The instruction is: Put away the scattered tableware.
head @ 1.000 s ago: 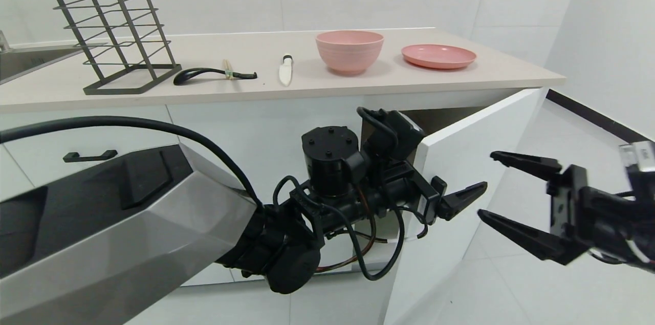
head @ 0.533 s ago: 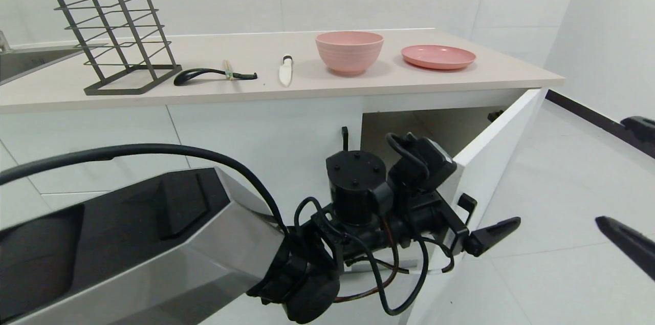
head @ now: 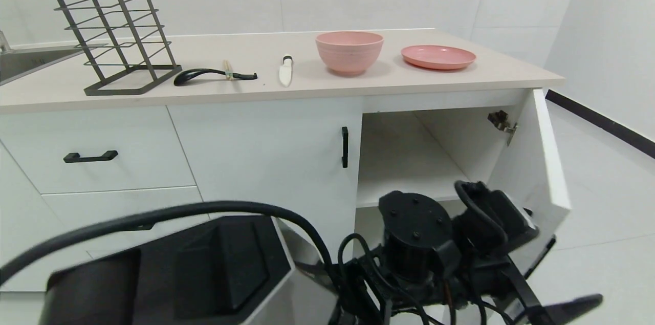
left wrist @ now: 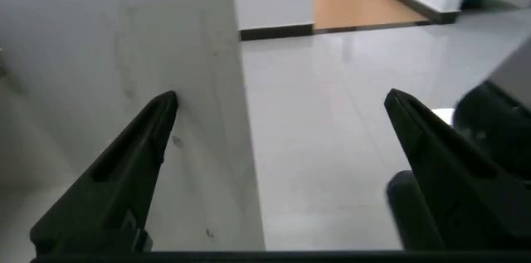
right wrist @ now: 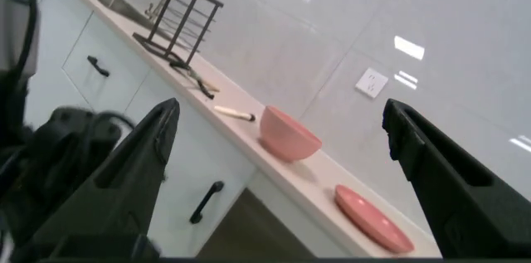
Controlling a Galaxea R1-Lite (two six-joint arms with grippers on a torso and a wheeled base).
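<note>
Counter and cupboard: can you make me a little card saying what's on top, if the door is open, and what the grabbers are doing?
on the counter: wire rack, black spoon, chopsticks, white knife, pink bowl, pink plate
cupboard door: swung open, below the pink plate
left gripper: open, low beside the cupboard door
right gripper: open

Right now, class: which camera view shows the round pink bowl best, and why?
The head view: the round pink bowl stands whole on the beige countertop, rim and side clear. The right wrist view shows it aslant, farther off.
</note>
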